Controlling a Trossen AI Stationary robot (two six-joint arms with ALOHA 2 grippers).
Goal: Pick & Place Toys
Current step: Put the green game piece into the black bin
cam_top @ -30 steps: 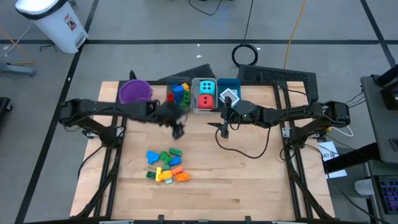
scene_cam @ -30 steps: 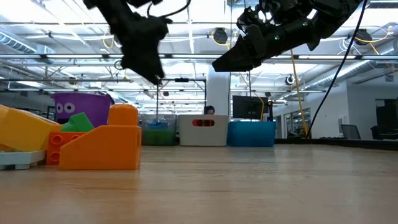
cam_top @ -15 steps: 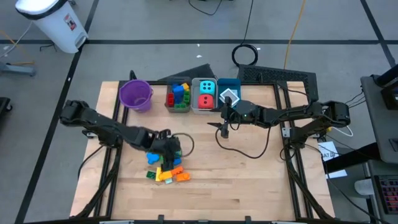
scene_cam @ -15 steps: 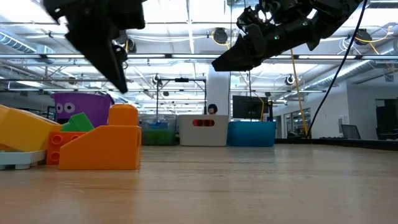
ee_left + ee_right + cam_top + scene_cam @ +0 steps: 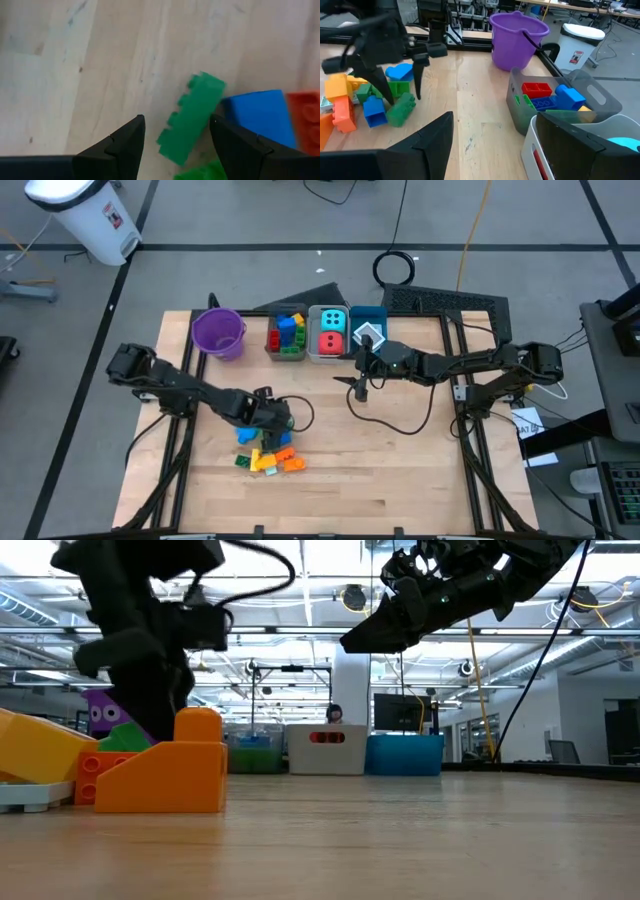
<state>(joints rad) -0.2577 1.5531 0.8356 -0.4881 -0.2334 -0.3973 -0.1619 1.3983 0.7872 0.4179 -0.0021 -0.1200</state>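
I read no labels; my left gripper (image 5: 175, 145) has its jaws open astride a green brick (image 5: 190, 117), the right gripper (image 5: 361, 388) open, empty.

- Loose heap of small plastic building bricks (image 5: 268, 452), high view: the far part lies under the left gripper (image 5: 272, 420); single bricks beneath it cannot be told apart.
- Long green studded plastic brick (image 5: 190, 118), left wrist view: near end visible between the fingers; the blue brick (image 5: 260, 117) is partly covered by the right finger and the red brick (image 5: 306, 114) is cut by the edge.
- Yellow plastic brick (image 5: 35, 753), low view: cut off at the left edge.
- Purple plastic bucket (image 5: 112, 712), low view: largely covered by the left arm.
- White rectangular bin (image 5: 580, 145), right wrist view: cut off by the edge; contents mostly unseen.
- Person (image 5: 334, 714) beyond the table: too small to describe.
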